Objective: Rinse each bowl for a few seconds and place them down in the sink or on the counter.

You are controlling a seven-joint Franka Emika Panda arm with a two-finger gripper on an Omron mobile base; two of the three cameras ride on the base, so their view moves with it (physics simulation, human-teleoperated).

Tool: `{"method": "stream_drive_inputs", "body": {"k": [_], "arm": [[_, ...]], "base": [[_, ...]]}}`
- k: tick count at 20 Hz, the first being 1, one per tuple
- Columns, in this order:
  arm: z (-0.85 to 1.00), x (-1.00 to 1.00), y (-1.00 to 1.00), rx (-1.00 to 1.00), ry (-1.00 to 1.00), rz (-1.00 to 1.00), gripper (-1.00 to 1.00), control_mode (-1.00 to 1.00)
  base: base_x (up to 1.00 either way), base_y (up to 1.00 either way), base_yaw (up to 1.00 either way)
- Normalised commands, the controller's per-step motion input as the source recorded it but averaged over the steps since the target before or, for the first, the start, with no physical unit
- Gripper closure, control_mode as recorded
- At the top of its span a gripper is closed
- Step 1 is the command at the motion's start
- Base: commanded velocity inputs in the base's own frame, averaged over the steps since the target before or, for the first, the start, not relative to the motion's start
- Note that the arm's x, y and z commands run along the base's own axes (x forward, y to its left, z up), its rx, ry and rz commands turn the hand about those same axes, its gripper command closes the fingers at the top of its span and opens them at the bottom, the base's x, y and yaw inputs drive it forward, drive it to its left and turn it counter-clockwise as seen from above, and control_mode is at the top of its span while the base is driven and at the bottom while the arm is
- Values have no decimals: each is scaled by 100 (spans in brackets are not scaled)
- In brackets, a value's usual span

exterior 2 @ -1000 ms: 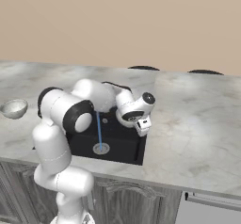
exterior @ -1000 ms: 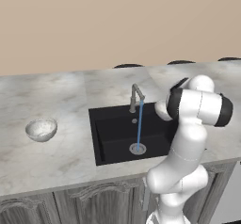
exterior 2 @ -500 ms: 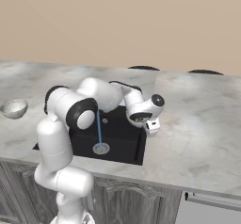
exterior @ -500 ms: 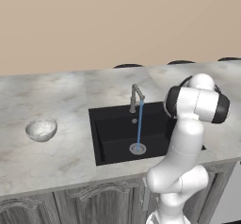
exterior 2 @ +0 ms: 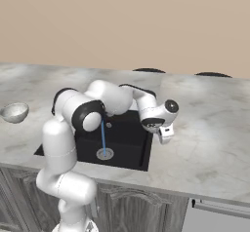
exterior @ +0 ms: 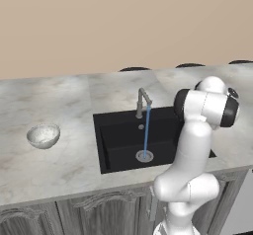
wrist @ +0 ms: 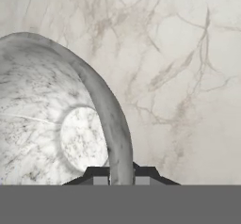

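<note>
The counter (exterior: 69, 165) spans the full width of both base views, a light-grey marbled slab above grey cabinet doors (exterior 2: 132, 209). The sink (exterior: 116, 152), a black recessed basin, sits in the middle of it; the faucet (exterior: 143, 100) stands at its back edge and a blue stream of water (exterior: 146, 130) falls straight onto the round drain (exterior: 144, 155). The arm reaches over the sink's right edge, with the gripper (exterior 2: 165, 133) above the counter just beside the basin. In the hand view the gripper pinches the rim of one bowl (wrist: 56, 119), one finger inside and one outside the wall; the bowl hangs above bare counter. The second bowl (exterior: 43, 135) rests upright on the counter, well apart to the left of the sink.
</note>
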Motion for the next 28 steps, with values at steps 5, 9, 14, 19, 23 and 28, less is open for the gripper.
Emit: {"method": "stream_drive_inputs", "body": {"k": [5, 9, 14, 19, 23, 28], "arm": [[-1, 0, -38, 0, 0, -9, 100, -100], [-3, 0, -35, 0, 0, -8, 100, -100], [-5, 0, -29, 0, -1, -7, 100, -100], [-13, 0, -17, 0, 0, -6, 100, -100], [-16, 1, -5, 0, 0, -3, 100, -100], [-13, 4, -8, 0, 0, -2, 100, -100]], "base": [[0, 0, 0], [0, 0, 0], [0, 0, 0], [0, 0, 0], [0, 0, 0], [0, 0, 0]]}}
